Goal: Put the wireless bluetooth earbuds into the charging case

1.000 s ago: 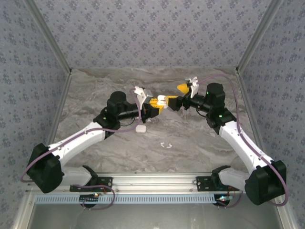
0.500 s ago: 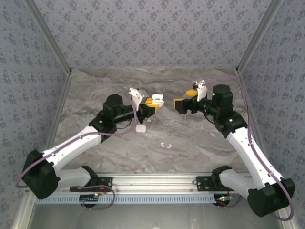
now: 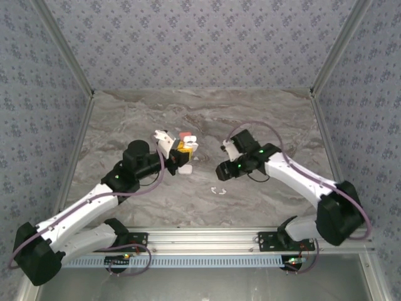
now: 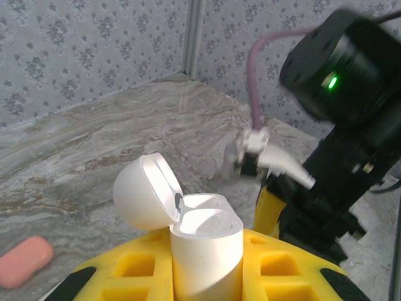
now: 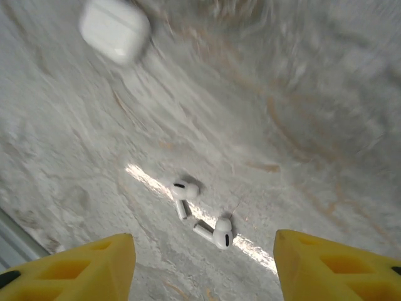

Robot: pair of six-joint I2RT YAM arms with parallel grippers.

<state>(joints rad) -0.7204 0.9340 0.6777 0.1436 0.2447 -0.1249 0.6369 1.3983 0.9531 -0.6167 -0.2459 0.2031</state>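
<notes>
My left gripper (image 4: pixel 203 283) is shut on a white charging case (image 4: pixel 207 241), held upright with its lid (image 4: pixel 141 191) flipped open. From above, this gripper (image 3: pixel 180 153) and its case (image 3: pixel 188 143) sit left of centre. Two white wireless bluetooth earbuds (image 5: pixel 186 191) (image 5: pixel 217 232) lie side by side on the marble table. My right gripper (image 5: pixel 202 254) hovers over them, open, with nothing between its yellow fingers (image 5: pixel 94 266). In the top view the right gripper (image 3: pixel 222 171) points down just above the earbuds (image 3: pixel 217 190).
A second white case (image 3: pixel 185 168) lies shut on the table near my left gripper, also visible from the right wrist (image 5: pixel 116 28). A pink case (image 4: pixel 25 260) rests on the marble (image 3: pixel 263 119) behind. The right arm's black wrist (image 4: pixel 338 81) is close to the held case.
Both arms have drawn apart and toward the near edge. The left one carried the open case down-left; the right one swung from beside that case down over the two earbuds.
</notes>
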